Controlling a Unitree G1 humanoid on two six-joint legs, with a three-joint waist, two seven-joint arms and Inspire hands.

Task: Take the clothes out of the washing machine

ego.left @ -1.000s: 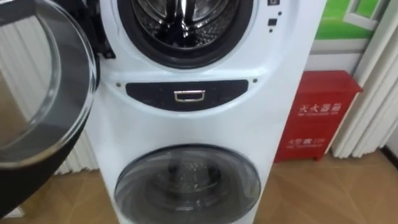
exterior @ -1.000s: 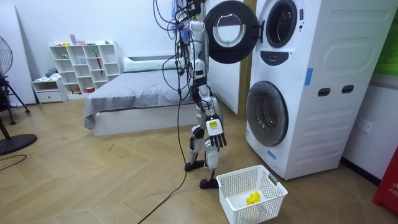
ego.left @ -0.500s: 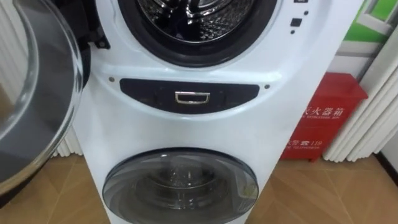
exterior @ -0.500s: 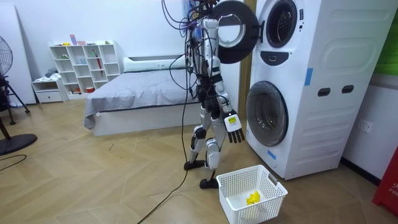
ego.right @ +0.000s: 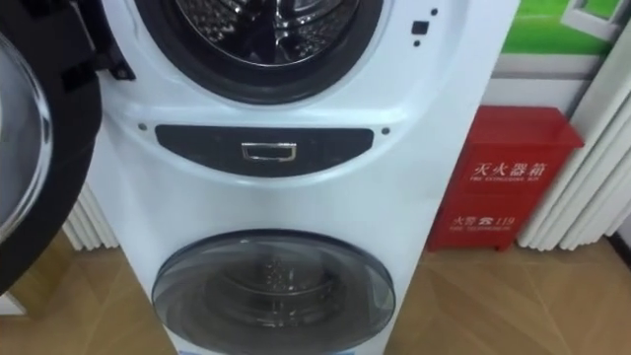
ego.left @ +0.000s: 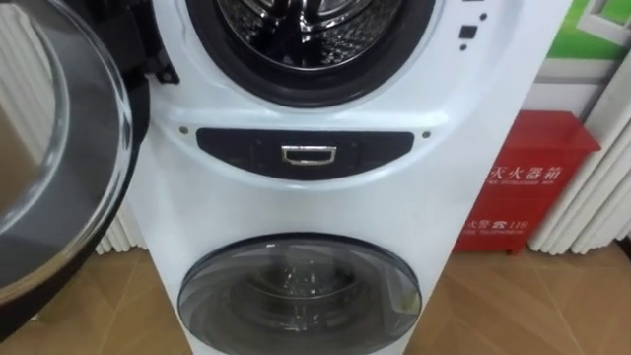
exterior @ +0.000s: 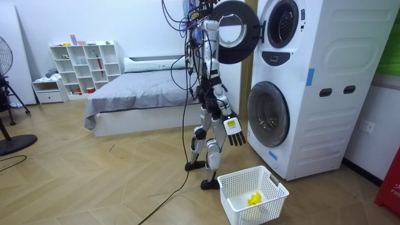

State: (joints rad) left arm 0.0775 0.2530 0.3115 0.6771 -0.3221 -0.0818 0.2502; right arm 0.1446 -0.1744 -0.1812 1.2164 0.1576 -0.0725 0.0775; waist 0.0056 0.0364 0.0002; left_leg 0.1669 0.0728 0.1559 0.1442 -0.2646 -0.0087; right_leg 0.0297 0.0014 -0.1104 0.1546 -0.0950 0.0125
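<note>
The stacked washing machine (ego.left: pixel 325 197) fills my view straight ahead. Its upper drum (ego.left: pixel 308 30) is open, bare ribbed metal shows inside, and the drum's top is cut off. The round glass door (ego.left: pixel 59 168) hangs swung out to my left. The lower machine's door (ego.left: pixel 301 296) is closed. In the room view I stand facing the machines, just beside the open door (exterior: pixel 234 31). My right hand (exterior: pixel 234 132) hangs at my side with relaxed fingers, holding nothing. A white basket (exterior: pixel 270 183) on the floor by my feet holds a yellow cloth (exterior: pixel 254 199).
A dark panel with a metal handle (ego.left: pixel 309 155) sits between the two drums. A red cabinet (ego.left: pixel 532 187) and white curtains (ego.left: pixel 592 197) stand to the right of the machine. A bed (exterior: pixel 137 94), shelves (exterior: pixel 84 65) and a fan (exterior: pixel 9 75) are behind me.
I have leaned closer to the washing machine, and my right hand has swung forward toward it. The eye view has shifted with that move.
</note>
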